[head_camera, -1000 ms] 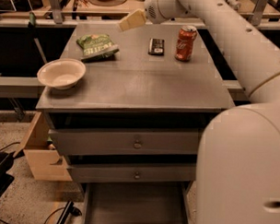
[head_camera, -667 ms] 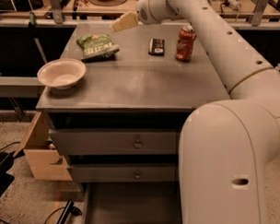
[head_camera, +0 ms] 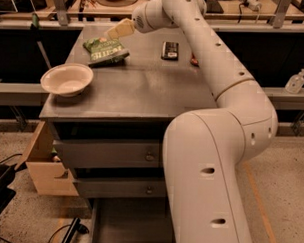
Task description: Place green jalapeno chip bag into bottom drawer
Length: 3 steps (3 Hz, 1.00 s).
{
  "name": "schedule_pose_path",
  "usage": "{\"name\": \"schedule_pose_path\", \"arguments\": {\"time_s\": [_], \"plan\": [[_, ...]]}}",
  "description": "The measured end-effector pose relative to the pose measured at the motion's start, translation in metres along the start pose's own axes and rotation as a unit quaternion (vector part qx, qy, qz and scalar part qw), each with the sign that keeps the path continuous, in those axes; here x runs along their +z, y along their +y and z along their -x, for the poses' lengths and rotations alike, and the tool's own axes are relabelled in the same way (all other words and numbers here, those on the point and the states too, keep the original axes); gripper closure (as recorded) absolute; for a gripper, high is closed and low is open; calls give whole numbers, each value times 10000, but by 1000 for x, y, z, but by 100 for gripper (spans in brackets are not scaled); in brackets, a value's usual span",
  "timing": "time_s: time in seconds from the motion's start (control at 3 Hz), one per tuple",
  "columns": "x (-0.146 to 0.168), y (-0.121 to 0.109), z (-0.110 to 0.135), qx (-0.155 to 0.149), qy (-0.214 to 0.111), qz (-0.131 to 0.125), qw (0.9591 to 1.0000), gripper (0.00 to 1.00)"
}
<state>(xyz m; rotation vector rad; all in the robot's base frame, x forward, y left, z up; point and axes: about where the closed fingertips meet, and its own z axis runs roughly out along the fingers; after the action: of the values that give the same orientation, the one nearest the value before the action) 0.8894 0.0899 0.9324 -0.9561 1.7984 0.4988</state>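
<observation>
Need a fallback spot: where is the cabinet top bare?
Bare: the front and middle of the cabinet top, between the white bowl on the left and the arm; also the strip between the green jalapeno chip bag and the black object. Crowded: back left, where the claw sits at the bag's far edge.

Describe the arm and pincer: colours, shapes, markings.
The arm is cream-white, built of thick, smooth, rounded tubular segments with thin seams at the joints and small dark holes dotted along the shell; no loose cables show. Its pincer, a tan, tapered tip, is over the far edge of the bag.
</observation>
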Motion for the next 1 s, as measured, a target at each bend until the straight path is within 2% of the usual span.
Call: {"name": "schedule_pose_path", "arguments": {"time_s": [1.0], "plan": [[71, 28, -31, 324, 392, 396, 9979, 0]]}}
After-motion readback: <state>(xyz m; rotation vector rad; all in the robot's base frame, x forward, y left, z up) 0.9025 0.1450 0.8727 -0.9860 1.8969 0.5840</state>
